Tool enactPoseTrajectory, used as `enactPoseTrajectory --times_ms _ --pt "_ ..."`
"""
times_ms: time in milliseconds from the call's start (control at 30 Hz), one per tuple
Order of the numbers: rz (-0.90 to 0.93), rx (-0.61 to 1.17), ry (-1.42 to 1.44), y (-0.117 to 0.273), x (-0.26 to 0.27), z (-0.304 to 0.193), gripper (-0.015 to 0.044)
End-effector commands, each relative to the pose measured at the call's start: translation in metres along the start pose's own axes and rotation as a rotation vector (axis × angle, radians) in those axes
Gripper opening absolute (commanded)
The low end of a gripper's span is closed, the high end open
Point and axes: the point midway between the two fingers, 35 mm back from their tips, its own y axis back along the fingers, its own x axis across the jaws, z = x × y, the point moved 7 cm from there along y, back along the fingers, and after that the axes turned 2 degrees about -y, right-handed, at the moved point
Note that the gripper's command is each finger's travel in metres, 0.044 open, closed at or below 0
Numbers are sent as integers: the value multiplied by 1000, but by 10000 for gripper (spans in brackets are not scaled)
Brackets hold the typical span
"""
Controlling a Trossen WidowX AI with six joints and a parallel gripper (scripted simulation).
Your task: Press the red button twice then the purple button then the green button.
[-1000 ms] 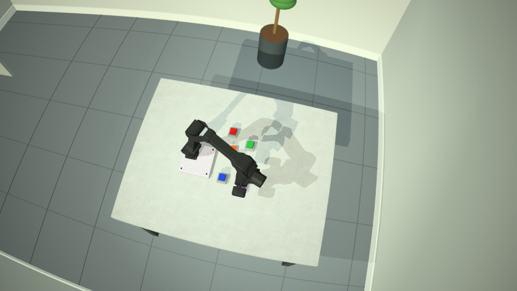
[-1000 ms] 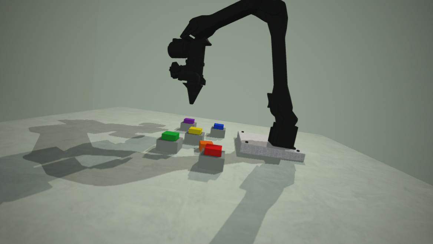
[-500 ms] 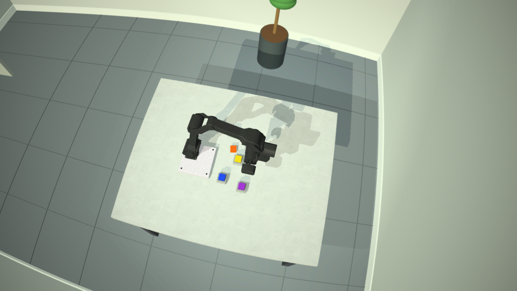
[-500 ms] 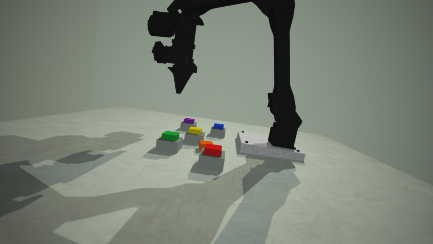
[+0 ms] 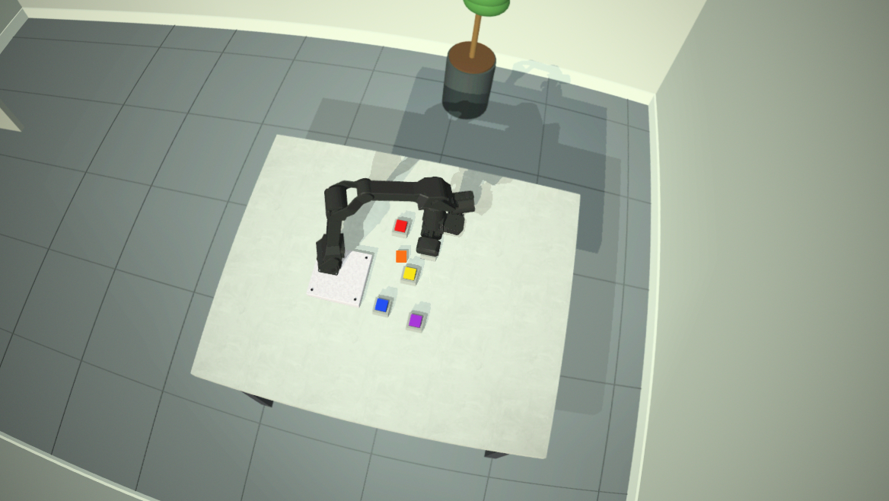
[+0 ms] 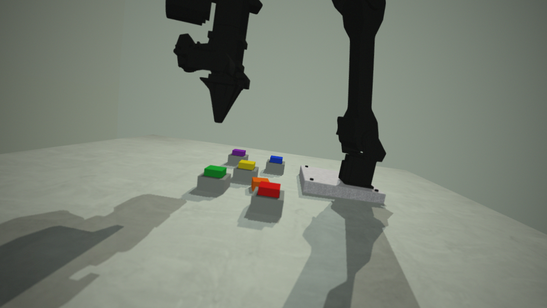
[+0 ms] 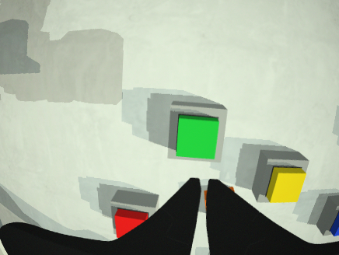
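Observation:
My gripper (image 5: 428, 246) (image 6: 218, 120) (image 7: 202, 187) is shut and empty, its tip pointing down. It hangs well above the green button (image 6: 215, 171) (image 7: 197, 136), which stands raised on its grey base. In the top view the gripper hides the green button. The red button (image 5: 401, 225) (image 6: 269, 189) (image 7: 129, 222) is nearby, beside the gripper. The purple button (image 5: 415, 320) (image 6: 239, 152) stands further off and is out of the wrist view.
An orange block (image 5: 401, 255) (image 6: 258, 179) lies between the red button and the yellow button (image 5: 409, 272) (image 6: 247, 164) (image 7: 285, 186). A blue button (image 5: 381, 304) (image 6: 276, 159) stands near the arm's white base plate (image 5: 339, 287) (image 6: 325, 183).

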Motion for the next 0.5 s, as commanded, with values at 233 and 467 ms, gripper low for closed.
enactPoseTrajectory --times_ms 233,467 --pt "-5 10 -6 -56 1 -3 20" --pt "-5 10 -6 -67 1 -3 20"
